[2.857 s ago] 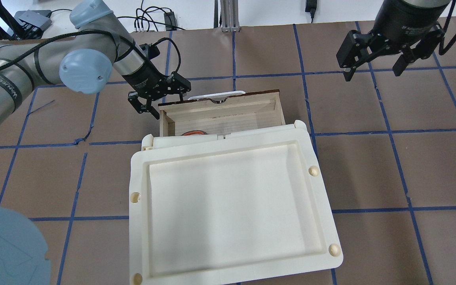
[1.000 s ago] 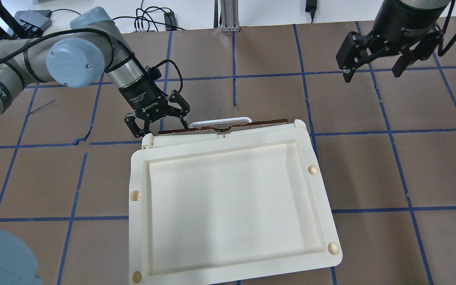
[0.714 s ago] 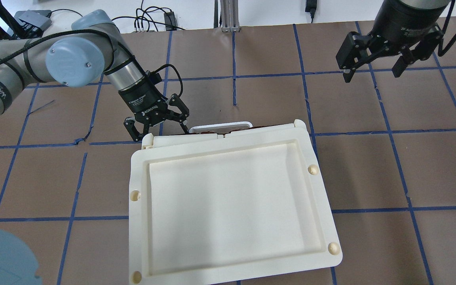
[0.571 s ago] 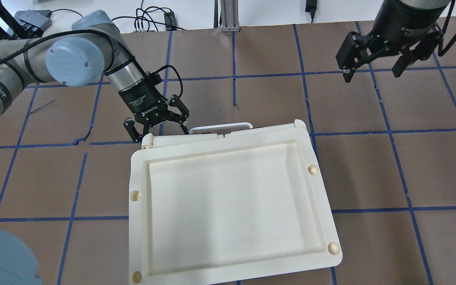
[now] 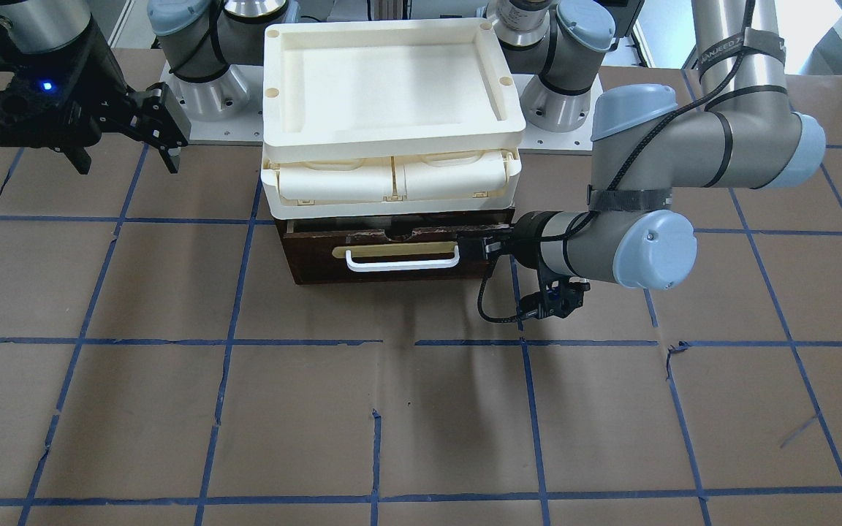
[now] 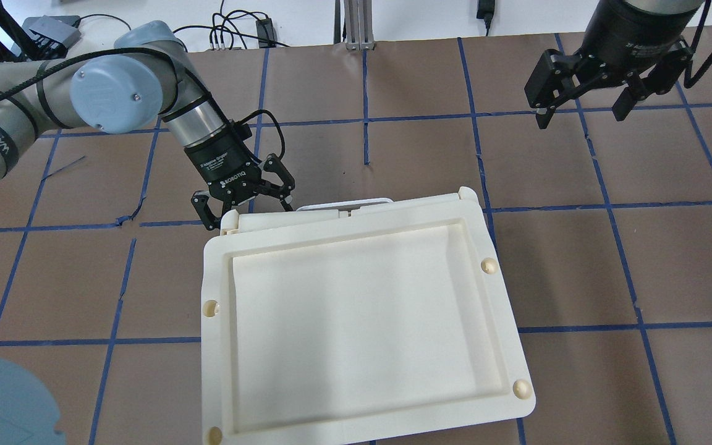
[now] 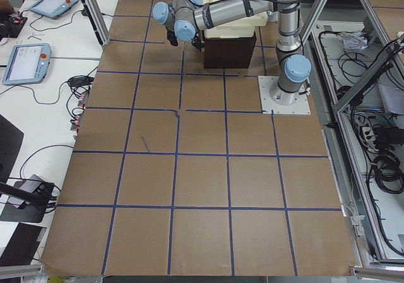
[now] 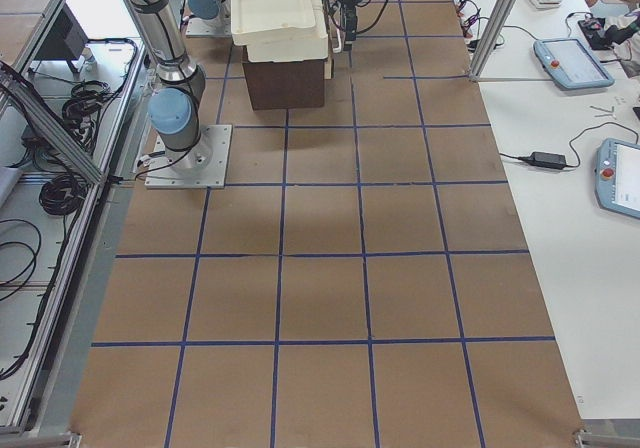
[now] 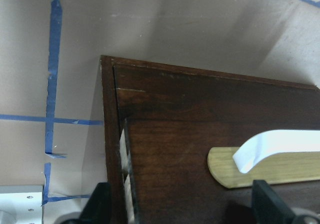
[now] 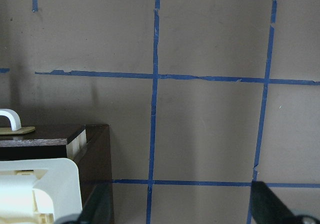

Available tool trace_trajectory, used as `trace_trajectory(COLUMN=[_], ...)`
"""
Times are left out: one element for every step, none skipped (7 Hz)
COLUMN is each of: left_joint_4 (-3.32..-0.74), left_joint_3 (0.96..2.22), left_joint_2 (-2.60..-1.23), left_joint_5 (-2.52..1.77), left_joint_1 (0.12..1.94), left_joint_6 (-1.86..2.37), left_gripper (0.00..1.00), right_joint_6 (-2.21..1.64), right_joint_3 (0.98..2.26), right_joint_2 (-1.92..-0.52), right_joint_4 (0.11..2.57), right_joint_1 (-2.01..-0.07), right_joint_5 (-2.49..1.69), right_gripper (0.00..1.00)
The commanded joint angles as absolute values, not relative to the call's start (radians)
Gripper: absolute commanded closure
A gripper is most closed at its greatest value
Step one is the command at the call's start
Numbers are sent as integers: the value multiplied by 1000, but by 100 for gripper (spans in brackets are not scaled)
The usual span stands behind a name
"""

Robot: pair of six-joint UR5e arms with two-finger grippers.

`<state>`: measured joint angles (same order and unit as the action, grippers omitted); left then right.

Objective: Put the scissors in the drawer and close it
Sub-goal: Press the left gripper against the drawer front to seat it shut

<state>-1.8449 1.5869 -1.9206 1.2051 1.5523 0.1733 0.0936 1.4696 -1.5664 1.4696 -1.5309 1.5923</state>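
"Where are the scissors?"

"I can't see them. I think they are inside the drawer (image 5: 392, 272), under the cream trays (image 5: 392, 186)."

"Is it shut?"

"Almost, I think. A thin bit of pale wood (image 9: 122, 149) shows at its side."

"Which claw is close?"

"The left claw (image 6: 246, 204). Its fingers are spread wide and hold nothing. It is right at the dark front, at the end past the white handle (image 5: 402, 261). The front runs side to side, so a push goes straight back, toward the robot."

"And the right claw (image 6: 580, 111)?"

"Wide too, empty, well apart."

"What's underneath?"

"A brown worktop (image 5: 392, 424) with blue tape lines (image 5: 231, 341). Beside it is a white desk (image 8: 540, 108) with a screen (image 8: 570, 63)."
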Motion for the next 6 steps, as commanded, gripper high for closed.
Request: trace_trajectory(left_joint_4=[-1861,-1861,-1850,-1850,-1847,-1835], left_joint_3=[1588,1588,1586,1586,1585,1582], left_joint_2=[-1921,-1921,-1921,-1921,-1921,-1921], left_joint_5=[1204,1204,1203,1203,1206,1206], left_joint_1=[1552,1552,1552,1552,1552,1552], left_joint_6=[184,184,181,179,170,170], left_gripper=[0,0,0,0,0,0], right_joint_6=[94,94,94,94,94,94], right_joint_3=[1470,1470,1470,1470,1470,1470], right_joint_2=[-1566,-1566,-1566,-1566,-1566,-1566], right_joint_4=[1470,1470,1470,1470,1470,1470], right_joint_1=[-1531,-1531,-1531,-1531,-1531,-1531], right_joint_5=[1592,1592,1594,1592,1592,1592], right_gripper=[0,0,0,0,0,0])
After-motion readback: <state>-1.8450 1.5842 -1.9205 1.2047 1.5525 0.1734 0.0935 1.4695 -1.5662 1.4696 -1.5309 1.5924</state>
